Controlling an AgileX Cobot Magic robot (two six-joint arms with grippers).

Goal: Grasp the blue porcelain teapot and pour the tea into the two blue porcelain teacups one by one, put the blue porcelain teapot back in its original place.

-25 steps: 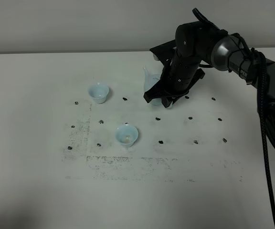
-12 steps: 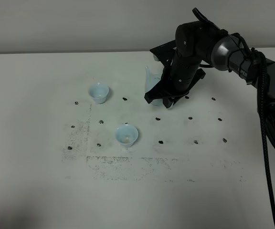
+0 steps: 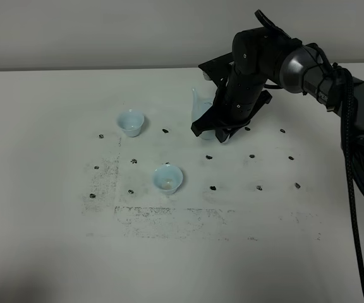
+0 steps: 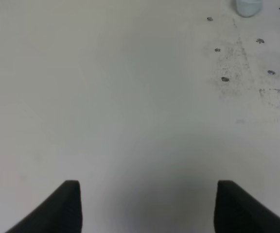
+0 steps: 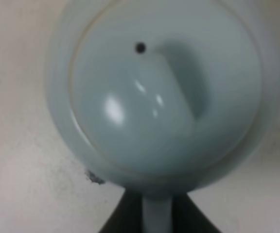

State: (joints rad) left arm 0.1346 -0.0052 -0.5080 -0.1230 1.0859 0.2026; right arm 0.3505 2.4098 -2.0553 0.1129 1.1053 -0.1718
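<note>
The blue porcelain teapot [image 3: 198,108] stands at the back of the table, mostly hidden behind my right arm; only its spout and part of its belly show. In the right wrist view its knobbed lid [image 5: 154,97] fills the frame. My right gripper [image 3: 215,131] is shut on the teapot's loop handle [image 5: 155,213], with a dark finger on each side. One teacup [image 3: 131,122] sits to the left of the teapot, and the other teacup [image 3: 168,178] is nearer the front. My left gripper [image 4: 147,206] hovers open over bare table, far from everything.
Small black marks [image 3: 252,156] dot the white table, and a scuffed grey patch [image 3: 169,218] lies in front of the near cup. The right arm's black cable [image 3: 352,189] hangs at the right edge. One teacup [image 4: 249,6] shows at the rim of the left wrist view.
The right arm and the teapot have hardly shifted in the high view. Both cups stay where they were.
</note>
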